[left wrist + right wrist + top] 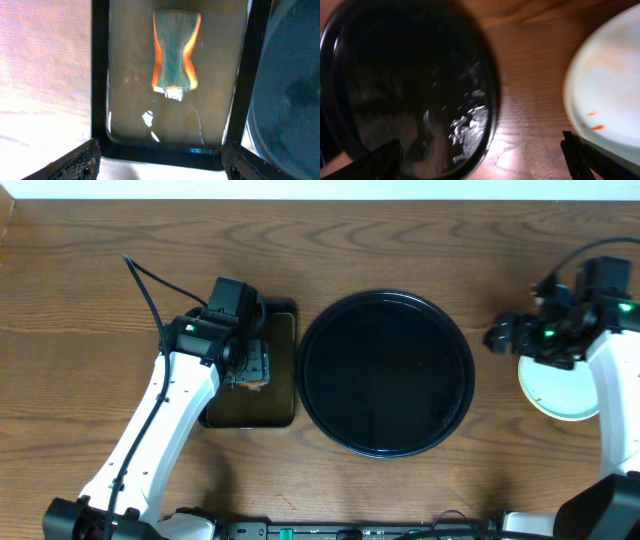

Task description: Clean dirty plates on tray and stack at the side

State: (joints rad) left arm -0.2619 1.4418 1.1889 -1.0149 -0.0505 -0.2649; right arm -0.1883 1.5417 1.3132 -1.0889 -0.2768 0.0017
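Observation:
The large round black tray (385,420) lies mid-table with no plates on it; it also shows in the right wrist view (410,85). Pale plates (560,392) sit stacked on the table to its right, partly hidden under my right arm. In the right wrist view the top plate (610,85) is pale with small orange streaks. My right gripper (500,337) (485,160) is open and empty, between tray and plates. My left gripper (250,370) (160,160) is open and empty, above a green-and-orange sponge (172,52).
The sponge lies in a small rectangular black tray (283,395) (100,75) of murky water, just left of the round tray. Wet smears glint on the round tray's right side. Cables run behind both arms.

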